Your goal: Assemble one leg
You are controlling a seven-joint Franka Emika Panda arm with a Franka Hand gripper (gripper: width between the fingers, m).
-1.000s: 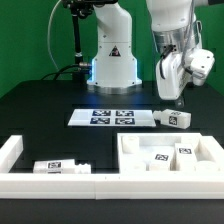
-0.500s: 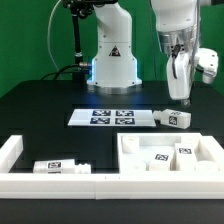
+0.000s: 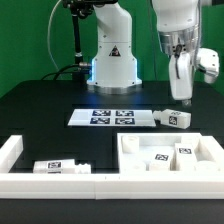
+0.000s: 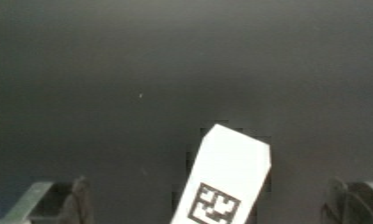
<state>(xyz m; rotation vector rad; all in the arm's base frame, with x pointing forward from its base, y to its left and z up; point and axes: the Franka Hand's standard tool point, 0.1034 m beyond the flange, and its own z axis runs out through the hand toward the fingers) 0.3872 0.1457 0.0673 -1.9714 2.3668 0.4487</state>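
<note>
A small white leg [image 3: 172, 117] with black-and-white tags lies flat on the black table, just to the exterior view's right of the marker board [image 3: 112, 116]. My gripper [image 3: 180, 94] hangs above this leg, open and empty, clear of it. In the wrist view the same leg [image 4: 227, 182] lies between and beyond my two fingers [image 4: 55, 200], which stand wide apart; my gripper [image 4: 209, 200] holds nothing. A second leg [image 3: 58, 167] lies at the front on the exterior view's left.
The large white tray-shaped part [image 3: 126, 152] sits at the front right with two small tagged white pieces [image 3: 161, 155] inside. A white raised barrier [image 3: 12, 153] runs along the front left. The robot base [image 3: 110, 60] stands at the back.
My gripper has shifted a little toward the exterior view's right and turned slightly, staying above the leg. Nothing on the table has moved.
</note>
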